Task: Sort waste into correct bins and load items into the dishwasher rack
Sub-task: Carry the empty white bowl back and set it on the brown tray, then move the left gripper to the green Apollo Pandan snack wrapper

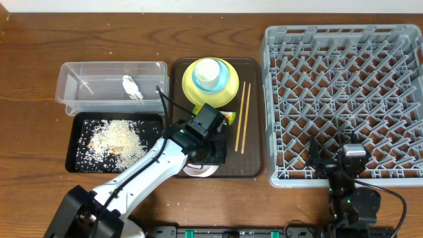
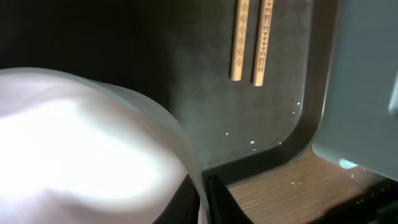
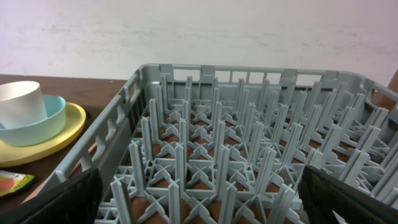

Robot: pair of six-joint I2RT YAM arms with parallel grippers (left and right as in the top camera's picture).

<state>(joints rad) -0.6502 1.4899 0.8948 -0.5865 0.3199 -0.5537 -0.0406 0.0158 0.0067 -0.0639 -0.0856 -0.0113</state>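
My left gripper [image 1: 206,158] [image 2: 204,199] is shut on the thin rim of the white bowl [image 1: 198,171] [image 2: 74,143] at the front edge of the brown serving tray [image 1: 254,158]. At the tray's back, the yellow plate [image 1: 188,82] carries the light blue bowl [image 1: 228,78] with the white cup [image 1: 207,74] inside. The chopsticks [image 1: 242,116] [image 2: 252,37] lie along the tray's right side, and the snack wrapper [image 1: 229,118] lies just left of them. My right gripper [image 1: 349,151] [image 3: 205,205] stands open over the front edge of the grey dishwasher rack [image 1: 344,86] [image 3: 236,137], holding nothing.
The clear tub [image 1: 112,66] at the back left holds the white tissue [image 1: 133,86]. In front of it the black tray [image 1: 76,155] holds a heap of rice grains [image 1: 119,137]. A few grains dot the brown tray [image 2: 217,112] near its corner.
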